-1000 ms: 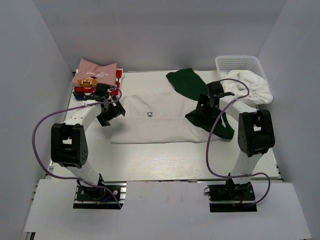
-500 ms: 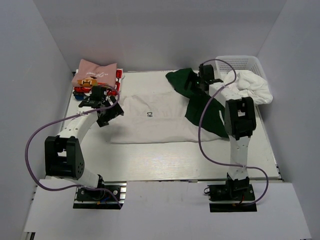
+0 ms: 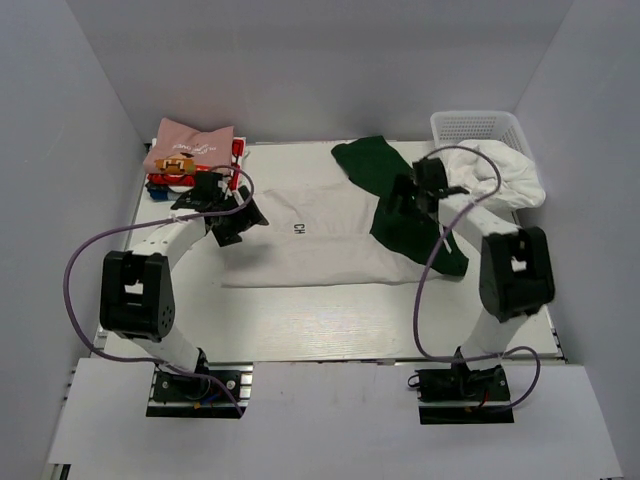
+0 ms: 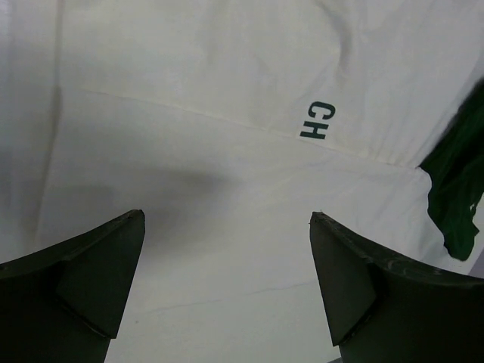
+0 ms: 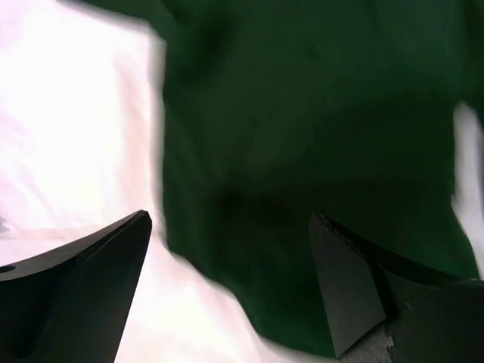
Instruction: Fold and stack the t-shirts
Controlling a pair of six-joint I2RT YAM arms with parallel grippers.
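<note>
Off-white shirt (image 3: 310, 235) lies spread flat on the middle of the table (image 3: 300, 320), with its body partly folded over along a crease. Black letters "CH" (image 4: 318, 121) are readable by the fold line; the rest of the print is hidden. Two dark green sleeves sit on its 3 o'clock side: upper sleeve (image 3: 368, 163) points to 12 o'clock, lower sleeve (image 3: 425, 238) is draped toward 4 o'clock.

Left hand (image 3: 238, 220) is over the shirt's 9 o'clock edge, jaws wide apart and nothing between them. In the left wrist view both dark fingers (image 4: 98, 276) stand apart above plain off-white cloth. They do not touch it.

Right hand (image 3: 398, 203) is over the lower sleeve near where green meets off-white, spread wide and holding nothing. The right wrist view is blurred: green cloth fills the gap between its fingers (image 5: 355, 280), with off-white at 9 o'clock.

Stack of folded shirts (image 3: 185, 160) sits at the table's 10 o'clock corner. Pink shirt (image 3: 190, 145) is on top, with a small print too small to read, and red shirt (image 3: 158, 181) shows under it.

White basket (image 3: 478, 124) is at the 1 o'clock corner, with white cloth (image 3: 510, 172) bulging over its near rim.
</note>
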